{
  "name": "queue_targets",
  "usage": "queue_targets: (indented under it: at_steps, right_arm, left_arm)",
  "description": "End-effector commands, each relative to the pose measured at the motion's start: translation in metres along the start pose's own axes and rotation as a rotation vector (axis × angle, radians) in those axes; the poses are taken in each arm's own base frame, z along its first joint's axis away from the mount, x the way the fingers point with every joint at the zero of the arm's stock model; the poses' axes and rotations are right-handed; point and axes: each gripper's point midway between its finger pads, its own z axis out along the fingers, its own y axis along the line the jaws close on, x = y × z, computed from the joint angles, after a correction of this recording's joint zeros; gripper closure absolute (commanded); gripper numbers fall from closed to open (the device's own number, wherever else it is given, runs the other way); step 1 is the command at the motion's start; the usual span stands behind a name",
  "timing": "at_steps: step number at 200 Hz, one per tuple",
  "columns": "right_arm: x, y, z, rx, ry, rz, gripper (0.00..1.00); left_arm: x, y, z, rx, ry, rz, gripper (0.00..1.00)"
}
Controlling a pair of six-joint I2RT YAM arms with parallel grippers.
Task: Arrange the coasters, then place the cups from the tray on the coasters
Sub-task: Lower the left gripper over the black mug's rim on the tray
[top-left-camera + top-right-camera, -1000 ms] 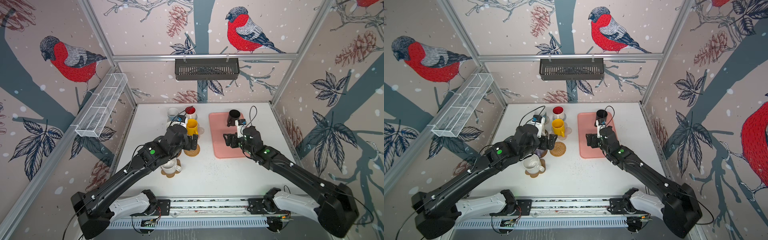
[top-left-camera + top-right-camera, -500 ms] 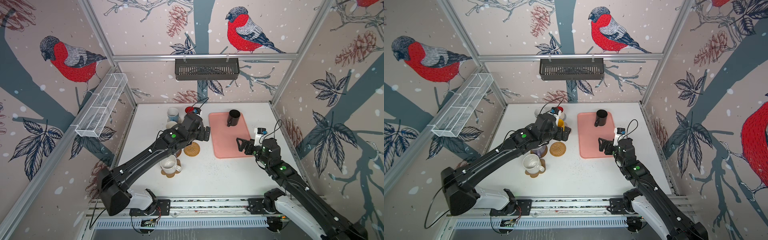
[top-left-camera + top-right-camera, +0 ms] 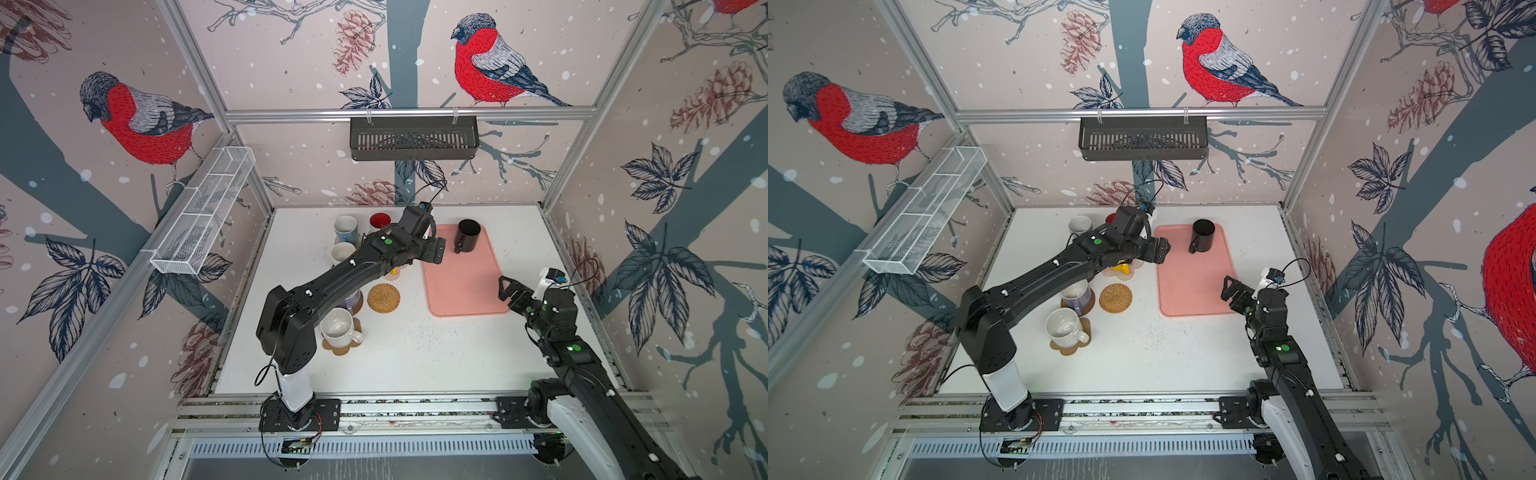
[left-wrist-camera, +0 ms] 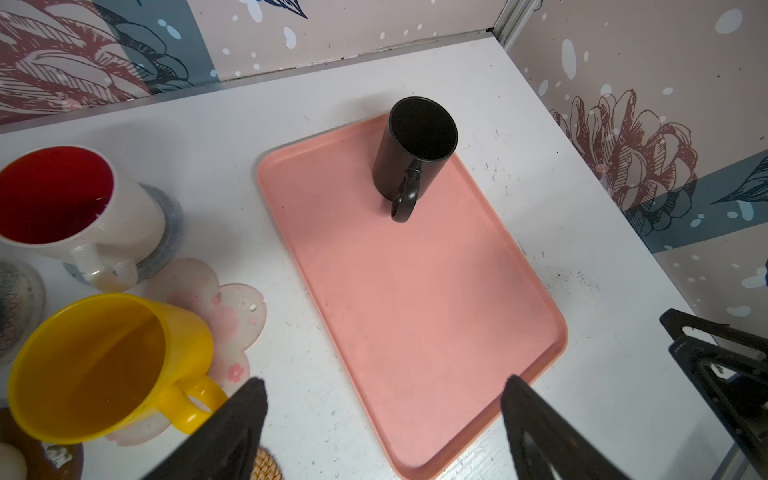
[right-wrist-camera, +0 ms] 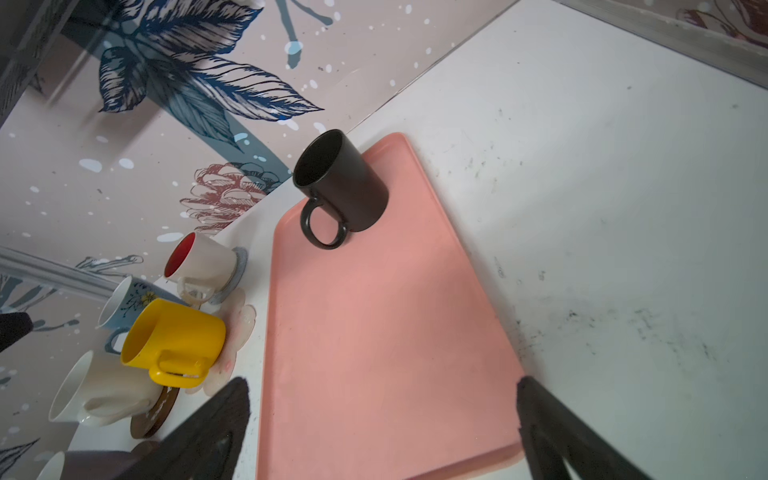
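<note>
Reaching to centre frame, we hold the left gripper (image 3: 434, 250) open and empty at the tray's (image 3: 461, 286) upper-left edge. Our right gripper (image 3: 509, 288), arm folded, gapes empty at its lower-right corner. The black cup (image 3: 468, 237) stands upright at the tray's upper right.

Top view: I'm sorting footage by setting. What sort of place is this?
Probably a robot test cell, not a real room: an aluminium frame holds bullfinch wallpaper panels, and the left arm and right arm are mounted on a rail at the front edge of the white table.
</note>
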Motion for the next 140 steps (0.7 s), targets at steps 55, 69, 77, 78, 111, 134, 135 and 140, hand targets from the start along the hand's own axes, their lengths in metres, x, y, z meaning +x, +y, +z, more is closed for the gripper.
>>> queue_targets:
  at_steps: [55,69,77,78,111,134,135,140]
  right_arm:
    - [-0.003,-0.015,0.003,0.083,-0.033,0.112,0.0]
    - [-0.004,-0.021,0.002,0.124,-0.05,0.131,0.0]
    - [-0.004,-0.026,0.002,0.151,-0.058,0.149,0.01]
    - [-0.004,-0.027,0.002,0.154,-0.06,0.152,0.0]
    - [-0.004,-0.035,0.002,0.2,-0.073,0.177,0.01]
    - [-0.003,-0.035,0.002,0.201,-0.071,0.175,0.01]
    - [-0.003,-0.035,0.002,0.201,-0.072,0.175,0.01]
    - [-0.003,-0.035,0.002,0.199,-0.07,0.174,0.01]
  left_arm:
    - [-0.008,-0.011,0.08,-0.002,0.039,0.045,0.13]
    - [-0.009,-0.012,0.093,-0.016,0.035,0.051,0.13]
    - [-0.01,-0.015,0.1,-0.02,0.033,0.053,0.13]
    - [-0.009,-0.014,0.101,-0.023,0.035,0.054,0.14]
    - [-0.01,-0.024,0.128,-0.046,0.034,0.078,0.14]
    - [-0.007,-0.023,0.145,-0.057,0.034,0.07,0.19]
    - [-0.007,-0.022,0.145,-0.058,0.032,0.069,0.19]
    - [-0.006,-0.022,0.149,-0.061,0.03,0.069,0.2]
